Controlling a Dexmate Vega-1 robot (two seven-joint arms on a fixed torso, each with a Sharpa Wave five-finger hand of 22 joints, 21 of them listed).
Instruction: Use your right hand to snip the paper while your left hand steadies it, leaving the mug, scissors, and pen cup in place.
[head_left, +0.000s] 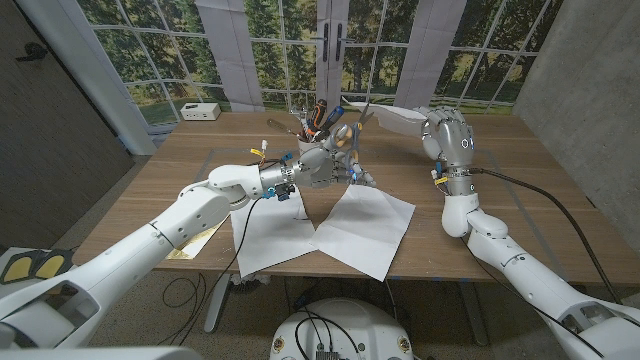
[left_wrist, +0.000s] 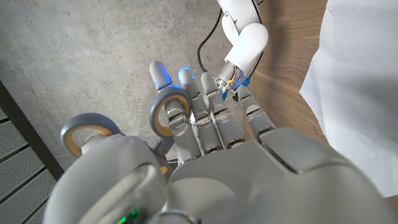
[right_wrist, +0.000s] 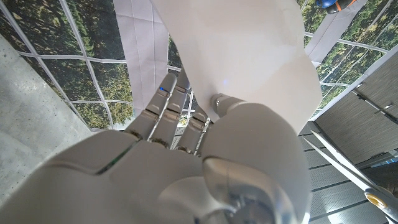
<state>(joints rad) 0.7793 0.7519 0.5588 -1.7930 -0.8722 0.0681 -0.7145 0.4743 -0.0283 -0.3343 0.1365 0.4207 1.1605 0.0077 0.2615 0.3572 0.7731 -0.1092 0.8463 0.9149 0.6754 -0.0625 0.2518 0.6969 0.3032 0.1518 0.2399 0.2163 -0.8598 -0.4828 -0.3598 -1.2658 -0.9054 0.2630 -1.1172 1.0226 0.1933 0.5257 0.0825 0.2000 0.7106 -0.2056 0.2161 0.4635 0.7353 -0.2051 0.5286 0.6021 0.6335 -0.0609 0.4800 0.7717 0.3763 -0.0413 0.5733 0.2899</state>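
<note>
Scissors (left_wrist: 118, 127) in left robot hand (head_left: 318, 165); pen cup (head_left: 318, 127) just behind.

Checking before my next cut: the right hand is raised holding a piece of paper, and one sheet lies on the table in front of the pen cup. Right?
Not quite. Two sheets lie there, a left sheet and a right sheet, side by side; the head view shows both. The rest holds: the right hand is raised holding a piece of paper, and the pen cup stands behind the sheets.
</note>
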